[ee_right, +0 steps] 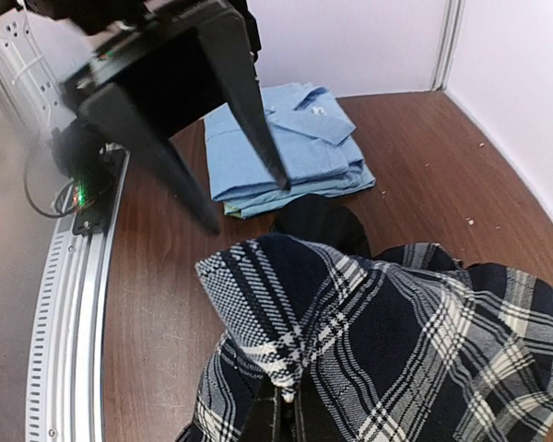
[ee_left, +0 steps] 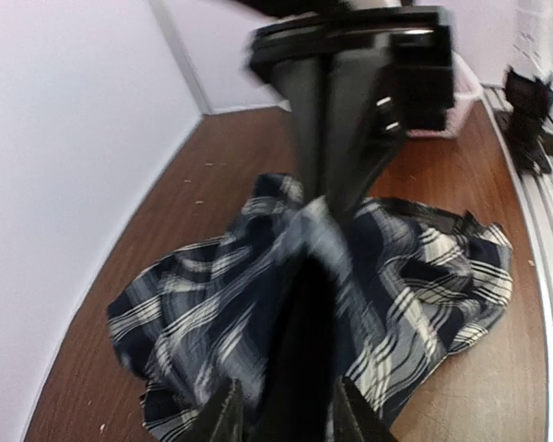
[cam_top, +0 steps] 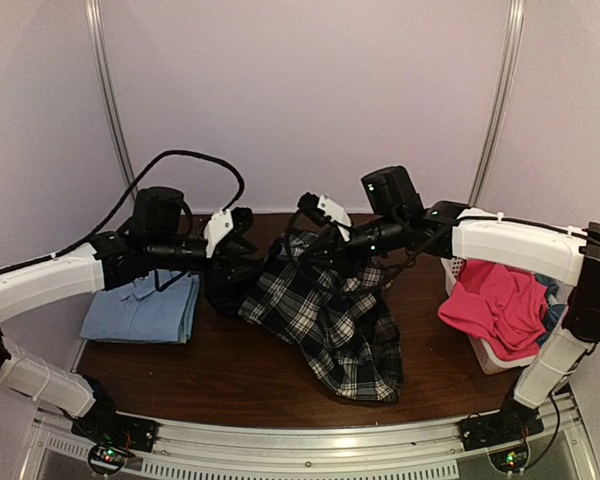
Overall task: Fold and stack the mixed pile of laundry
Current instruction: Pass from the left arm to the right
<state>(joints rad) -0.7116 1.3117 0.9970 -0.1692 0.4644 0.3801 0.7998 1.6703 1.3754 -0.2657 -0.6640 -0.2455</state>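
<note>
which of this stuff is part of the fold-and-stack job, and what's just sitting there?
Job: plaid shirt, folded light blue shirt, pink trousers, duller blue cloth.
Lying about: white lattice basket, wooden table.

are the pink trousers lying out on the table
No, the hot-pink trousers are heaped in the white basket on the right, spilling over its rim.

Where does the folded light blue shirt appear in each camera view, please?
Top external: the folded light blue shirt lies at the left.
Left wrist: not in view.
Right wrist: that shirt sits upper centre.
Shared landmark: the black-and-white plaid shirt, in all three views.
</note>
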